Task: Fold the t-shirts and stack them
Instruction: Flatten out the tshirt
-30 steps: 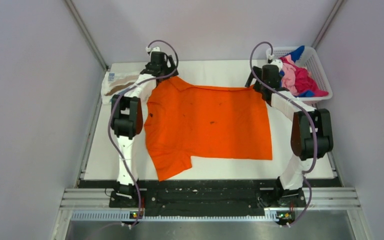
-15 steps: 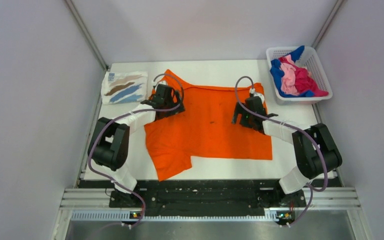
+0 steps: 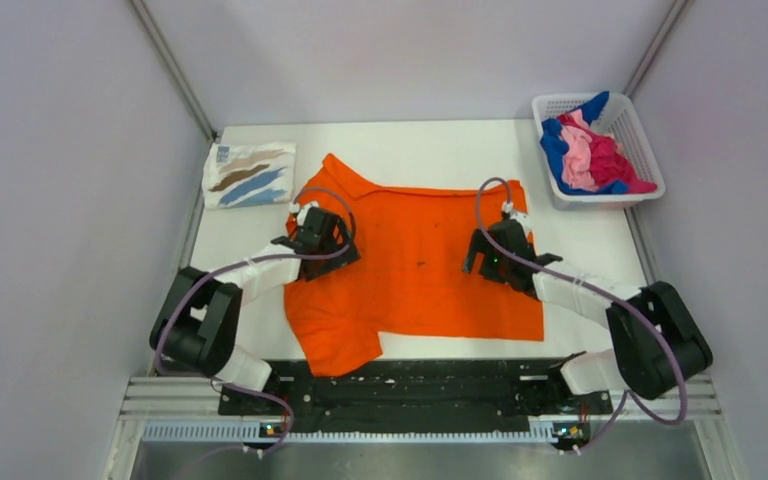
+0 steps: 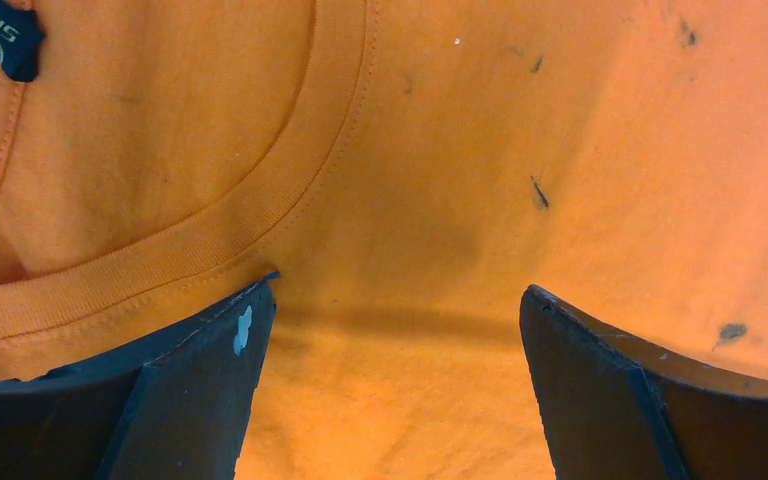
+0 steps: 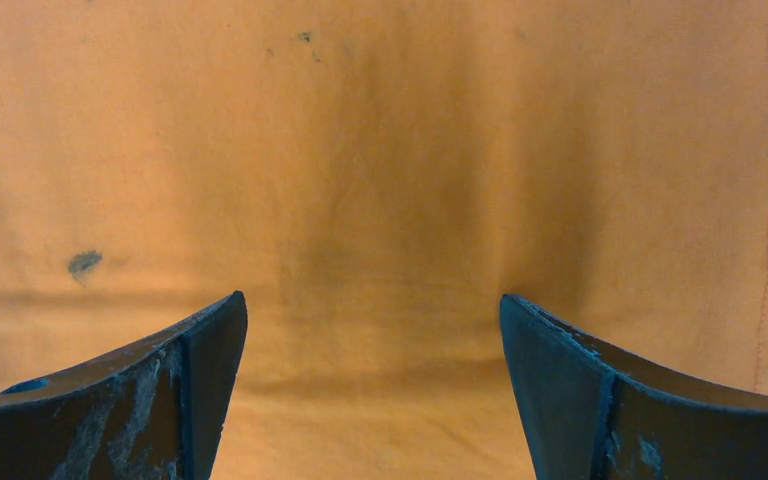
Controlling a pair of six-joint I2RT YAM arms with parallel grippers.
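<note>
the left tool [image 4: 400,300] and right tool [image 5: 372,305] are wide open, holding nothing, down on the orange t-shirt [image 3: 415,275], which lies spread flat on the bench [image 3: 430,140], pressing on it and sliding it toward the robot's base.

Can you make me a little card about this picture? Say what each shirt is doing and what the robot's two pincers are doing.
Orange shirt: spread out on the white table, not folded yet
Streaky white shirt: folded, at the far left corner
Other shirts: blue, pink and magenta, heaped in the white basket
Left pincer: open, on the orange shirt near its collar
Right pincer: open, on the shirt's other side
Holding anything: no
</note>
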